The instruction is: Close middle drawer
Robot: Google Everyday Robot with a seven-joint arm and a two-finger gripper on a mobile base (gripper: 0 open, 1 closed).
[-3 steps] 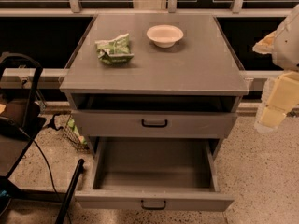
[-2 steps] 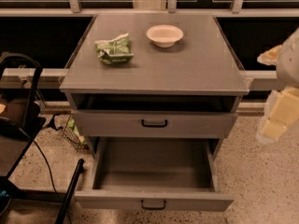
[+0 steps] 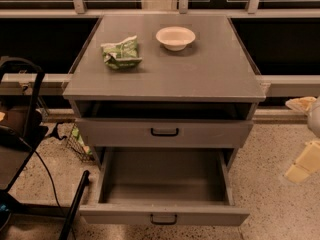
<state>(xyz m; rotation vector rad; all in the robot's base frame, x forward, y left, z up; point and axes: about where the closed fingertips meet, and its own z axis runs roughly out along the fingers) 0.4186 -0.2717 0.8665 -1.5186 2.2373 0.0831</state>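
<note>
I am looking down at a grey bench [image 3: 210,79] with drawers in its front. The middle drawer [image 3: 165,181] is pulled far out from the bench front, its plain grey inside showing and a small black bar handle [image 3: 164,219] at the centre of its low front panel. Directly above it, the taller-fronted top drawer [image 3: 210,133] stands slightly out from under the bench top. On the bench top, a white bowl [image 3: 175,38] sits towards the back, with a crumpled green snack bag [image 3: 121,52] to its left. The hand [image 3: 306,155] hangs off the bench's right side, level with the drawers and well apart from them; it is open.
</note>
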